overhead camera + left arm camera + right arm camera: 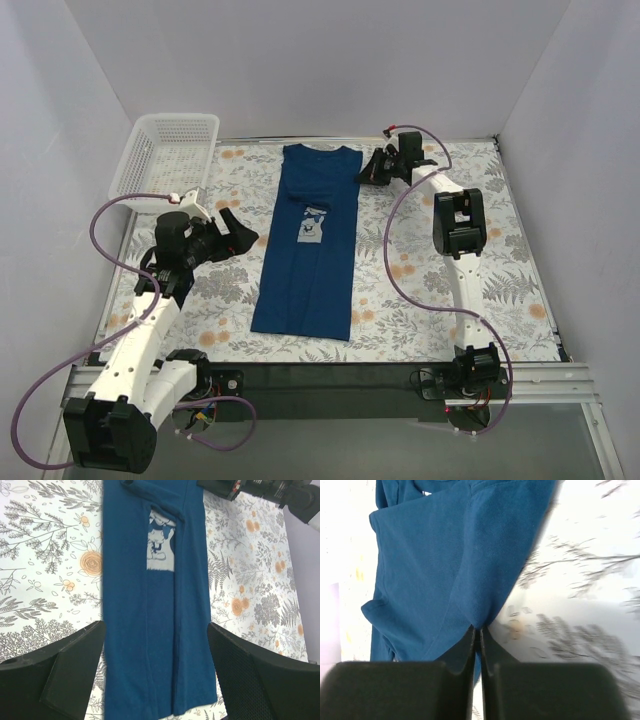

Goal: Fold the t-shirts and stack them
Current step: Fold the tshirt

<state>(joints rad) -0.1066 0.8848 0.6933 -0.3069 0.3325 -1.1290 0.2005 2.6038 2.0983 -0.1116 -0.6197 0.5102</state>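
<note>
A navy t-shirt (308, 245) lies on the flowered table, folded lengthwise into a long strip, with part of its pale mouse print (313, 226) showing. In the left wrist view the t-shirt (150, 630) runs between my open left fingers. My left gripper (240, 235) is open and empty, just left of the strip's middle. My right gripper (368, 170) is at the strip's far right corner, shut on a pinch of the t-shirt's edge (485, 615), which rises in a peak between the jaws.
A white mesh basket (165, 155) stands at the table's far left corner. White walls close in the table on three sides. The right arm's link (458, 220) lies over the table's right half. The flowered cloth (440, 300) covers the table.
</note>
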